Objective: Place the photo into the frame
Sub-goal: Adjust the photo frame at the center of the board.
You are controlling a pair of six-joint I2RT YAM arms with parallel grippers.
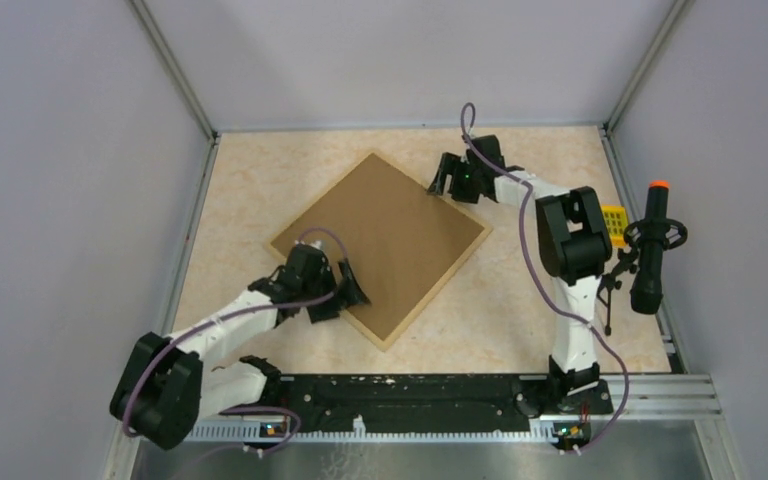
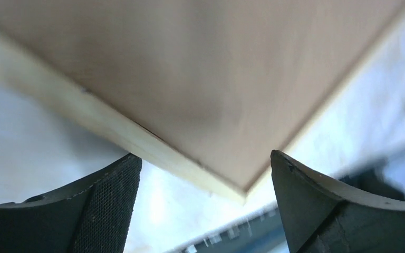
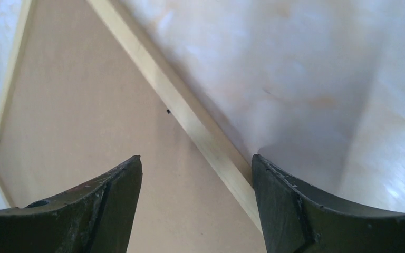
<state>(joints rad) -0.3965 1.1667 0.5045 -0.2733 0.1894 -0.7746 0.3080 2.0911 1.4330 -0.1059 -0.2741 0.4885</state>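
We see the pale marbled table [image 1: 260, 190] filling the workspace. The frame [image 1: 438, 290] lies flat on it, turned like a diamond, with its brown backing board [image 1: 390, 235] facing up.

The left gripper [image 1: 353, 285] sits at the frame's near-left side. In its wrist view, the left gripper [image 2: 205, 163] has its jaws spread wide and nothing is pinched between them. One corner of the frame points into the gap between the fingers [image 2: 111, 200]. A light wood strip runs up and away to the left of that gap, and the board lies just ahead of it. This view is blurred, so we cannot tell whether anything touches.

The right gripper [image 1: 447, 185] is at the frame's far-right side. Seen from its own wrist, the right gripper [image 3: 196, 163] also stands open and holds nothing. The thin wood moulding crosses diagonally between its fingers and ends close by the right-hand one. The board lies under the left finger and bare table under the right.

Well off to the right arm's outer side we see a black handle with an orange tip [image 1: 653, 250]. Beside it is a small yellow object [image 1: 614, 222].
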